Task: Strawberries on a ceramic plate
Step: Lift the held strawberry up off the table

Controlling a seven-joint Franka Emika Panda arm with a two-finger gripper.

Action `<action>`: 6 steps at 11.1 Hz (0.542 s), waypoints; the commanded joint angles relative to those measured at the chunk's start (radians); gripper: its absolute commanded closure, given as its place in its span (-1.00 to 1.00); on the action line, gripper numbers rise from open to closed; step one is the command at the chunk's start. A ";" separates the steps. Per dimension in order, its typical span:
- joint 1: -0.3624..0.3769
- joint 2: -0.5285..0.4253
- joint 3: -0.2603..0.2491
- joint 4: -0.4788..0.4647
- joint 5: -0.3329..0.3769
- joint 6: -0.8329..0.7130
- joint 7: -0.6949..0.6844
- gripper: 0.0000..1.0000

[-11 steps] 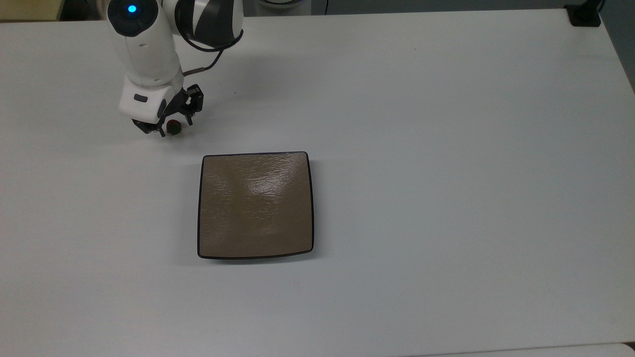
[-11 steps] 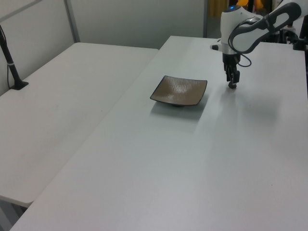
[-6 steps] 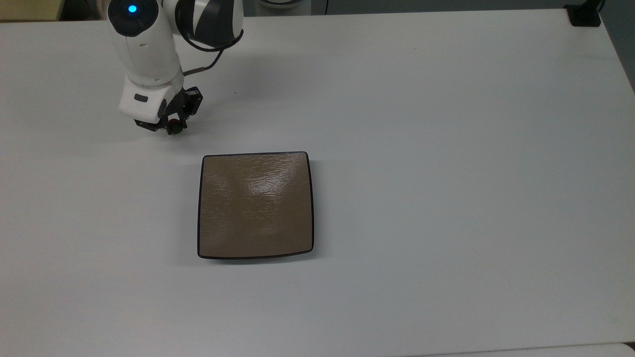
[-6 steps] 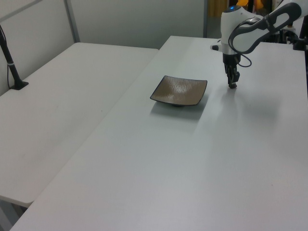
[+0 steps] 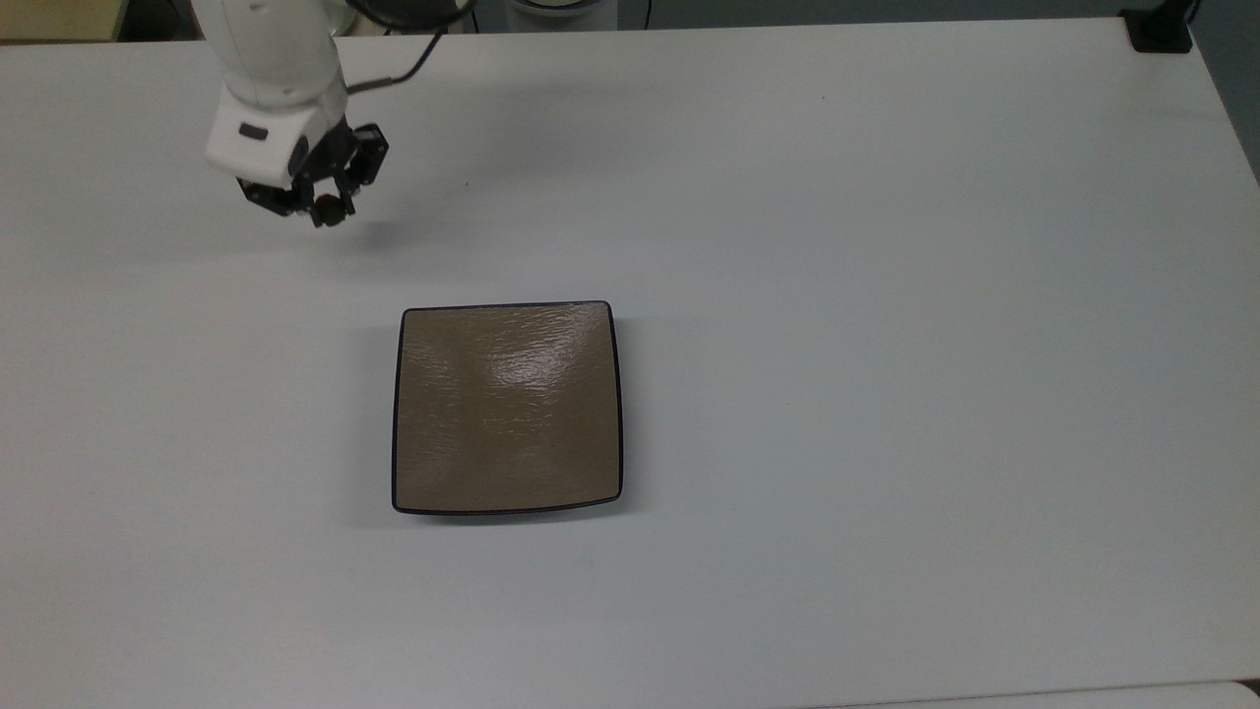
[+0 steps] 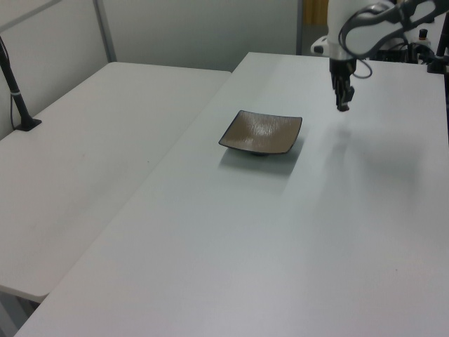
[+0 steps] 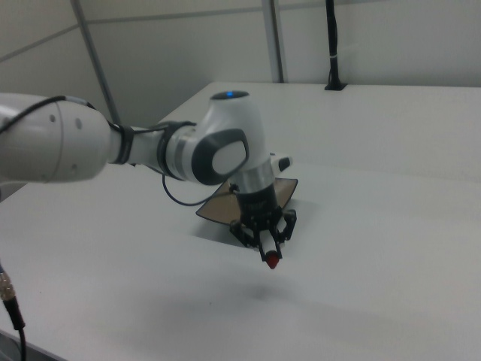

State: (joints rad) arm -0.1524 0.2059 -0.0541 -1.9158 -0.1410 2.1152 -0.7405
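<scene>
Up off the white table (image 5: 886, 295), the gripper (image 5: 329, 208) hangs with its two fingers pinched on the strawberry (image 7: 271, 260), whose red tip pokes out below them in the right view. Its shadow lies on the tabletop beneath. The ceramic plate (image 5: 507, 409) sits bare, well apart, toward the top view's lower right of the gripper.

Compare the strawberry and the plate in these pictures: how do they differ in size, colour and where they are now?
Size: the strawberry is tiny, while the plate is far larger.
Colour: the strawberry is red; the plate is glossy tan-brown with a dark rim.
Place: the strawberry hangs above the table, held in the pincer; the plate rests flat on it, with nothing on it.
Both lie toward the top view's left.
</scene>
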 commanded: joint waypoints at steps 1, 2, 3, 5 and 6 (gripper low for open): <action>0.007 -0.080 -0.006 0.078 0.000 -0.183 -0.013 0.96; 0.010 -0.088 -0.004 0.111 0.006 -0.233 -0.001 0.96; 0.013 -0.088 -0.004 0.153 0.023 -0.294 0.001 0.96; 0.013 -0.088 -0.004 0.234 0.085 -0.372 0.001 0.96; 0.013 -0.088 -0.004 0.274 0.128 -0.401 0.001 0.96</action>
State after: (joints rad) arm -0.1501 0.1160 -0.0526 -1.7298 -0.0883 1.7944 -0.7400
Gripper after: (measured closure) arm 0.692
